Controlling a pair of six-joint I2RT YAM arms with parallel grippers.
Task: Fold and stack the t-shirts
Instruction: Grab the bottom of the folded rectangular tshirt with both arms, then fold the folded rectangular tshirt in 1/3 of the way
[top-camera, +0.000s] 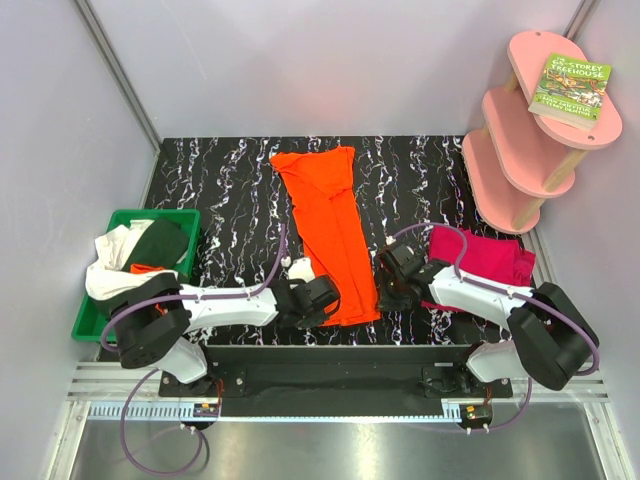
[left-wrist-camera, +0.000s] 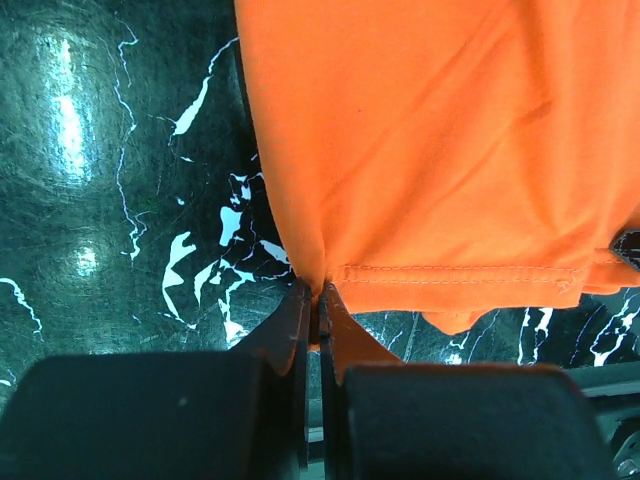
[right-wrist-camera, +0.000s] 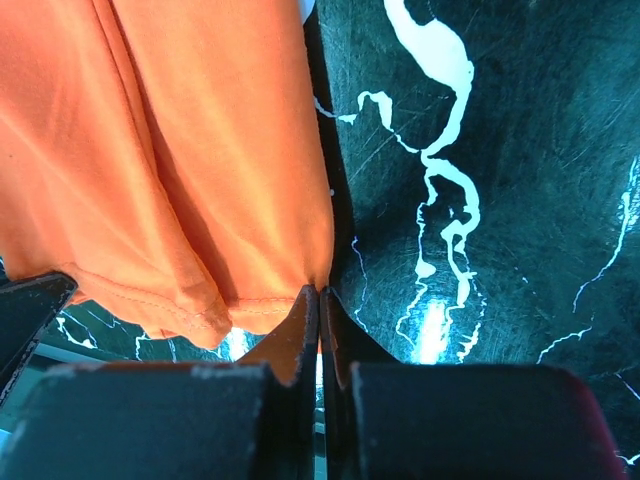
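Well, from above, the orange shirt (top-camera: 328, 225) lies long on the middle of the table (top-camera: 220, 180). My left gripper (top-camera: 320, 300) pinches its 7 o'clock corner and my right gripper (top-camera: 386, 290) its 5 o'clock corner. The pink shirt (top-camera: 490, 255) is at 3 o'clock. The green bin (top-camera: 150, 213), holding other shirts (top-camera: 140, 250), is at 9. On both wrist views my jaws are closed tight on the hem.

White links (top-camera: 225, 306), black joints (top-camera: 150, 335); left gripper (left-wrist-camera: 318, 300), right gripper (right-wrist-camera: 320, 296) black; purple cables (top-camera: 284, 250).

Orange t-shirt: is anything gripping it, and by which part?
Yes, the left end effector pinches the orange t-shirt at its hem's left corner, the right end effector the right corner.
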